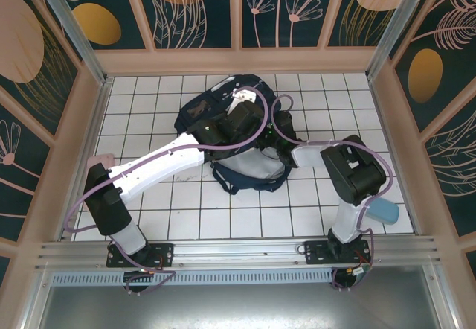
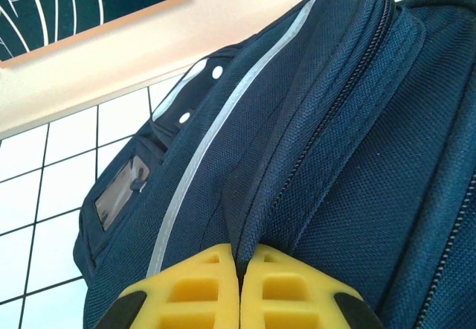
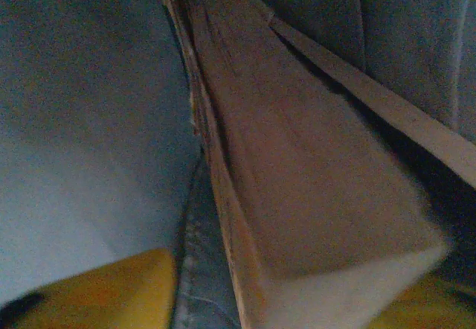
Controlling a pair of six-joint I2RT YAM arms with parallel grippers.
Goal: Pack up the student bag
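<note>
Left end effector has its yellow fingers pressed together, pinching a fold of navy fabric on the student bag just beside a zipper. A thin white stripe runs up the bag's side past a small clear window patch. From above, the student bag lies on the white-tiled counter, toward the back and about midway across, with both arms reaching over it. The right end effector is down inside the bag's grey lining, its fingers spread apart on either side of a book that stands on edge with its pages facing the camera. A gap shows between the left-hand finger and the book, so nothing looks clamped. A pale blue object sits on the counter near the right arm's base.
</note>
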